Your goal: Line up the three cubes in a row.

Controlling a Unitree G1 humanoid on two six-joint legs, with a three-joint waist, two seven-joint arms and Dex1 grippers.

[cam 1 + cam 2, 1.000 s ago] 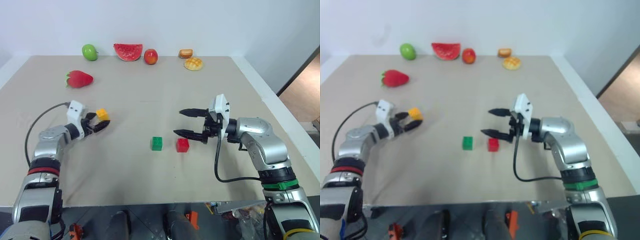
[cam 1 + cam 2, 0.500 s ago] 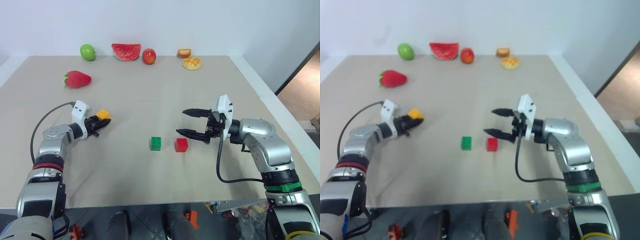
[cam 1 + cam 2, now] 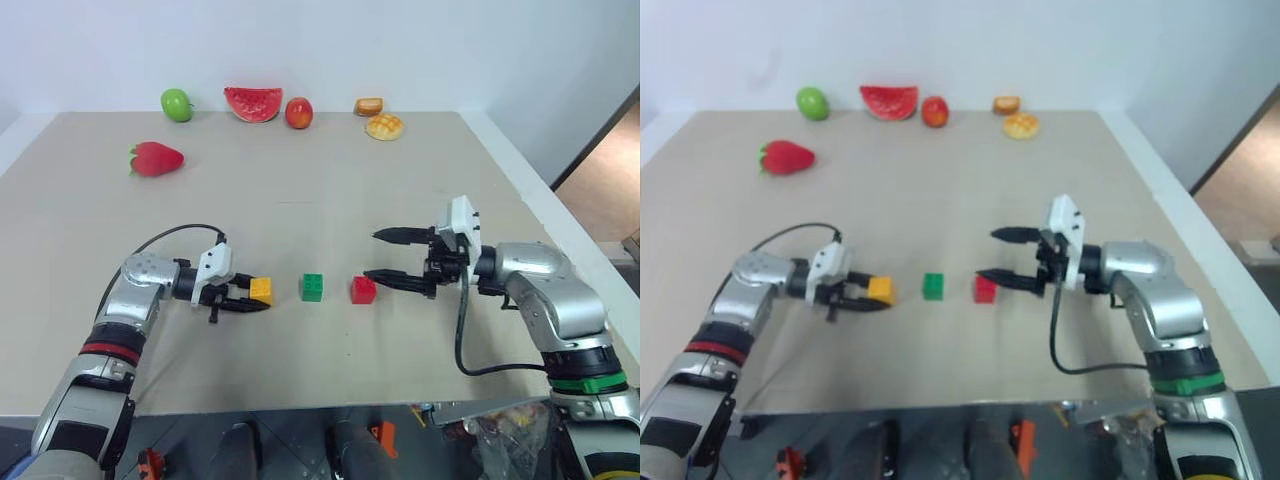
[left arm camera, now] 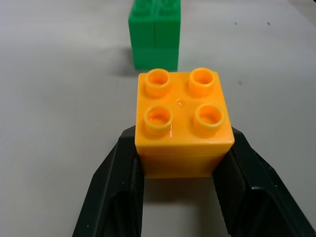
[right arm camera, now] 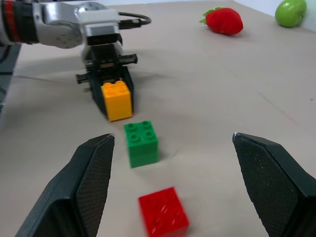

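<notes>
The yellow-orange cube sits between the black fingers of my left gripper, which is shut on it low over the table. In the left wrist view the cube shows studs up, with a finger pressed on each side. The green cube stands just to its right with a small gap, and the red cube stands beyond that, so the three lie roughly in one line. My right gripper hovers open just right of the red cube, holding nothing.
Toy food lies along the far side of the table: a strawberry, a green apple, a watermelon slice, a red fruit and two bread pieces. The table's right edge runs close behind my right arm.
My left gripper closed on the yellow-orange cube and carried it right and toward me, next to the green cube. My right gripper drifted slightly to the right, still open.
</notes>
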